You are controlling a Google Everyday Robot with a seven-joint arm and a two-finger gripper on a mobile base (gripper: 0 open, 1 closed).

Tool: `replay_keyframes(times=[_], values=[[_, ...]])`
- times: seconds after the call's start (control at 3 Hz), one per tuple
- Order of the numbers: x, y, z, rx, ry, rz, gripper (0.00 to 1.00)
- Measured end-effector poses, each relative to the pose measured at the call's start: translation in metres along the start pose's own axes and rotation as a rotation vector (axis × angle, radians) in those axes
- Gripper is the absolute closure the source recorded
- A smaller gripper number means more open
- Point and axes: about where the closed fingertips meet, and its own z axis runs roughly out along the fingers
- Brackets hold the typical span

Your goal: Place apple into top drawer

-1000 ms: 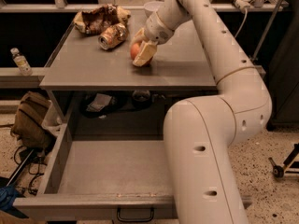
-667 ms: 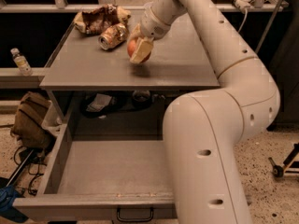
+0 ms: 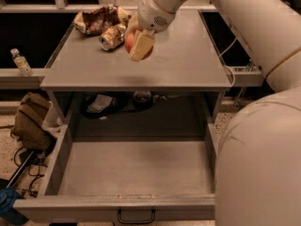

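My gripper is shut on the red-orange apple and holds it lifted above the grey cabinet top, left of the top's middle. A pale finger covers most of the apple's front. The top drawer stands pulled wide open below and in front of the cabinet top, its flat grey bottom bare, its dark curved handle at the front edge. My white arm reaches in from the upper right.
A crushed metallic can and a crumpled brown bag lie at the back left of the cabinet top. A plastic bottle stands on a ledge at the left. A brown bag and cables lie on the floor at left. My arm's bulk fills the right side.
My gripper has lifted the apple off the cabinet top and carried it a little left and up. The drawer, can and bag have not moved.
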Motion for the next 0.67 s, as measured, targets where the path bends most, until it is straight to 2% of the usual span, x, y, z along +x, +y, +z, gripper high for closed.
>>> replay_keyframes(times=[0.33, 0.67], values=[[0.0, 0.0, 0.001, -0.001, -0.001, 0.0, 1.0], [0.005, 0.024, 0.004, -0.023, -0.022, 0.012, 1.0]])
